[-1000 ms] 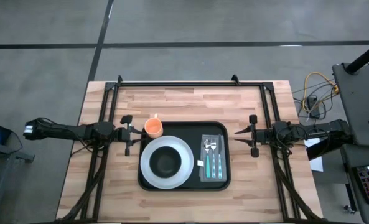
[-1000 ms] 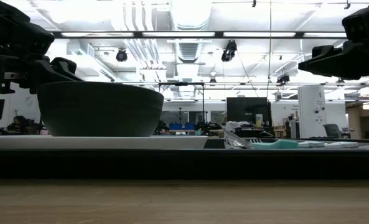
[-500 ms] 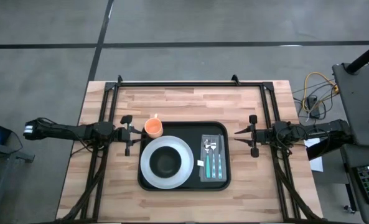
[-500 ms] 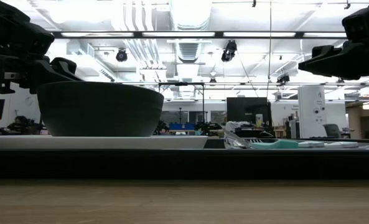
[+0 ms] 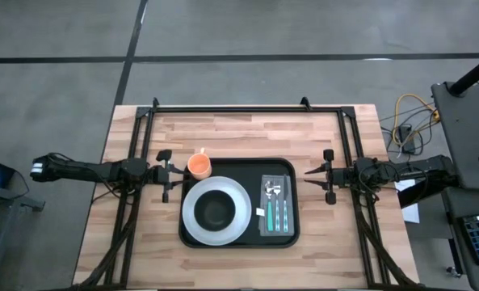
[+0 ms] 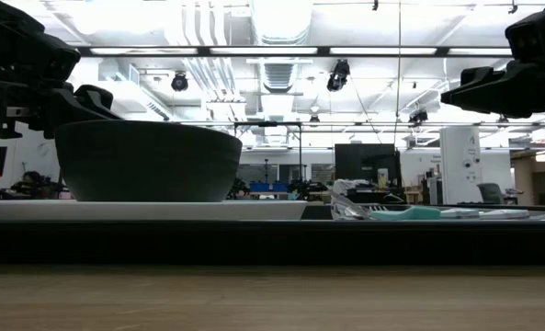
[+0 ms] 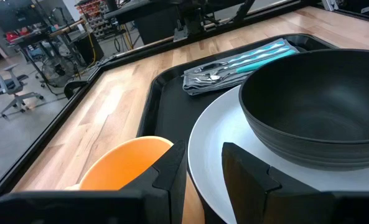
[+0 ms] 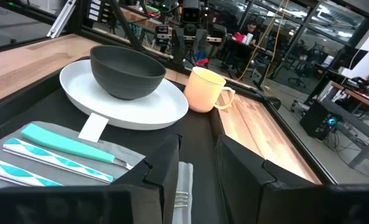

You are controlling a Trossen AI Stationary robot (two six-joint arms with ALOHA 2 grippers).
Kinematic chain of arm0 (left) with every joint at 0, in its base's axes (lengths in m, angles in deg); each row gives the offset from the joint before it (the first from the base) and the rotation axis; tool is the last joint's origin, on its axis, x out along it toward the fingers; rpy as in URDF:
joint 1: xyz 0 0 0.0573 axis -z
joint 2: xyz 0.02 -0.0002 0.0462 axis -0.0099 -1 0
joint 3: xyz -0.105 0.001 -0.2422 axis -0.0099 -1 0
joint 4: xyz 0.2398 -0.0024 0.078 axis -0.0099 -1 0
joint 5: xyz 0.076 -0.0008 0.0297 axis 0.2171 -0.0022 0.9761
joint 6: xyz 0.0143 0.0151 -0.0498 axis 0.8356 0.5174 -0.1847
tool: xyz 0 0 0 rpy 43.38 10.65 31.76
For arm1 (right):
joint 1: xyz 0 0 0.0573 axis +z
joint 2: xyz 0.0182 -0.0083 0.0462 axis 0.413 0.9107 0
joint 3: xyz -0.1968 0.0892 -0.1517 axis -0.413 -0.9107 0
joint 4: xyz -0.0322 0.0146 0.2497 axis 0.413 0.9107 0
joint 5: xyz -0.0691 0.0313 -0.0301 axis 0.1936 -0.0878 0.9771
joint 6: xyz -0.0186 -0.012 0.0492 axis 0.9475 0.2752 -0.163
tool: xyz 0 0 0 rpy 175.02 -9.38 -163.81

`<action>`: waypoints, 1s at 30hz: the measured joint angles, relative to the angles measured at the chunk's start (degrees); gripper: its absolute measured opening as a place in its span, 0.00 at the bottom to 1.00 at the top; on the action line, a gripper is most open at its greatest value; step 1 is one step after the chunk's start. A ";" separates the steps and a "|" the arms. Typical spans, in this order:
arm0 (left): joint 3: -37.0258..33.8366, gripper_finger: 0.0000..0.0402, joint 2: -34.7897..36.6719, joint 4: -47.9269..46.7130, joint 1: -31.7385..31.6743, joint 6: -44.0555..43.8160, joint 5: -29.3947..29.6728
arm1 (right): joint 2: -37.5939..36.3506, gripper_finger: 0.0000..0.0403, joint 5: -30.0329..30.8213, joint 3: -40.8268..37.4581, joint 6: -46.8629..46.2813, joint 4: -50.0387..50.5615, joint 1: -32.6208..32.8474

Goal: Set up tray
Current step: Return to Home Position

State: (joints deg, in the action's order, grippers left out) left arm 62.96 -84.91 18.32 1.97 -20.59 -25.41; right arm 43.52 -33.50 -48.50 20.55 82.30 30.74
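The black tray [image 5: 239, 164] lies mid-table, its rim [image 6: 272, 241] filling the low view. On it a white plate [image 5: 192, 220] carries a dark bowl [image 5: 216, 210]. A grey napkin [image 5: 277, 227] with teal-handled cutlery [image 5: 278, 212] lies on the tray's right half. An orange cup [image 5: 199, 165] stands at the tray's far-left corner. My left gripper [image 5: 177, 170] hovers left of the cup with a narrow gap between its fingers [image 7: 204, 168]. My right gripper [image 5: 308, 172] hovers just right of the tray, also narrowly open [image 8: 196, 165]. Neither touches anything.
A black metal frame [image 5: 223, 108] runs along the table's far edge and down both sides. Bare wood lies on the far side of the tray and on its near side. Cables and equipment [image 5: 409, 129] sit off the table's right edge.
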 joint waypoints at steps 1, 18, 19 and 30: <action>0.00 0.21 -0.01 0.00 -0.01 0.00 -0.01 | 0.00 0.25 0.02 0.00 0.00 0.00 0.00; 0.00 0.21 -0.01 0.00 0.00 0.00 0.01 | 0.00 0.24 0.01 0.00 0.00 0.01 0.00; 0.00 0.21 0.00 0.00 0.00 0.00 -0.01 | 0.00 0.25 0.01 0.00 0.01 0.01 0.00; 0.00 0.21 -0.01 0.00 0.01 0.00 0.00 | 0.00 0.24 0.01 0.00 0.00 0.01 0.00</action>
State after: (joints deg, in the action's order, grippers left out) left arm 62.96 -84.92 18.32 1.98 -20.59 -25.41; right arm 43.52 -33.49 -48.50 20.55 82.31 30.74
